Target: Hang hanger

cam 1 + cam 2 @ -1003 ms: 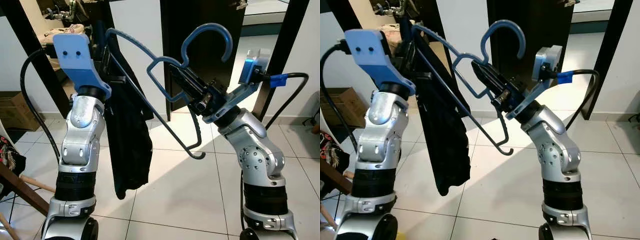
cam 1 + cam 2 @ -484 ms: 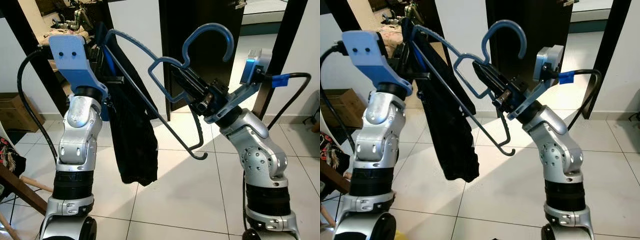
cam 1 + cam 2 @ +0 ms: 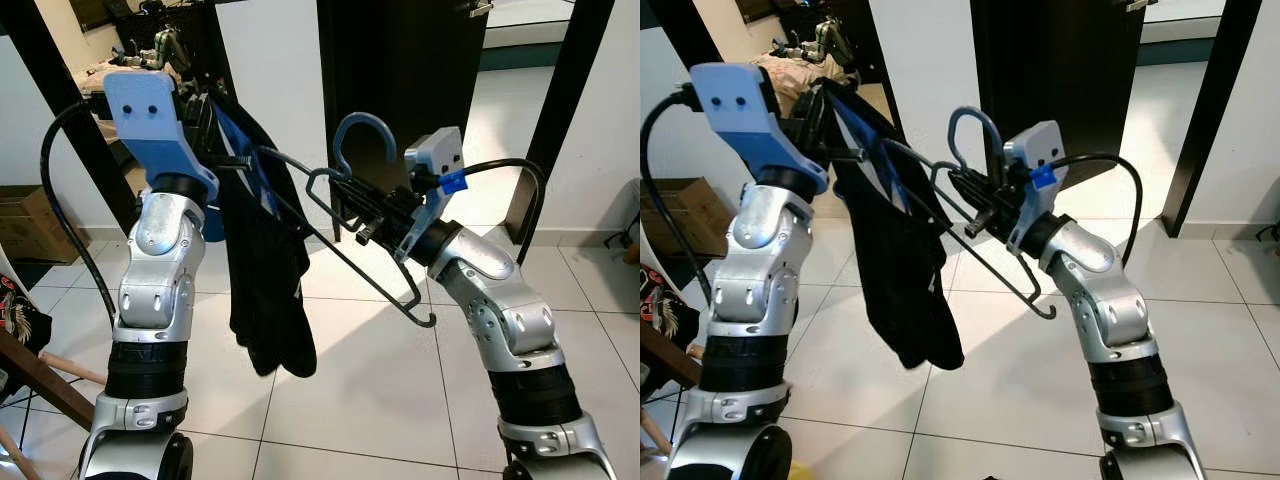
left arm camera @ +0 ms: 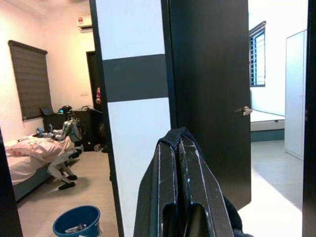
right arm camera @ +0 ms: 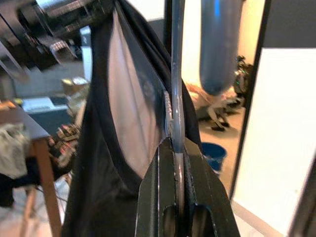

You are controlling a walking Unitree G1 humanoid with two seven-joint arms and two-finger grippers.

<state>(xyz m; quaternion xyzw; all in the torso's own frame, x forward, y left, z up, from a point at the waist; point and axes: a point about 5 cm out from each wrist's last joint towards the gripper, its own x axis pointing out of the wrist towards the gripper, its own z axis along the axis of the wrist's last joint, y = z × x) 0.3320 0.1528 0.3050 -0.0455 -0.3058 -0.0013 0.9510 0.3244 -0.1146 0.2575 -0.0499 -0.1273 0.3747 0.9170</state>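
i saw a white tiled floor (image 3: pixel 360 400) under the robot, and behind it a black door (image 3: pixel 400 80) standing between white wall parts. further back, in the left wrist view, there was a bedroom with a bed (image 4: pixel 29 153) and a blue bucket (image 4: pixel 76 221) on the floor; something small lay in the bucket, but i could not tell what it was.

the black garment (image 3: pixel 262 270) hung down between the two arms, its upper part near the left arm and its lower end free above the floor. the blue hanger (image 3: pixel 345 215) was held up in the air in front of the door, with its hook pointing up and one shoulder reaching inside the garment's opening. the other shoulder pointed down toward the floor.

the right gripper (image 5: pixel 177 148) was pinching the hanger: in its wrist view both black fingers were pressed on the thin bar just under the hook. the left gripper (image 4: pixel 178 148) was raised beside the top of the garment, fingers pressed together with a fold of the black cloth between their tips.
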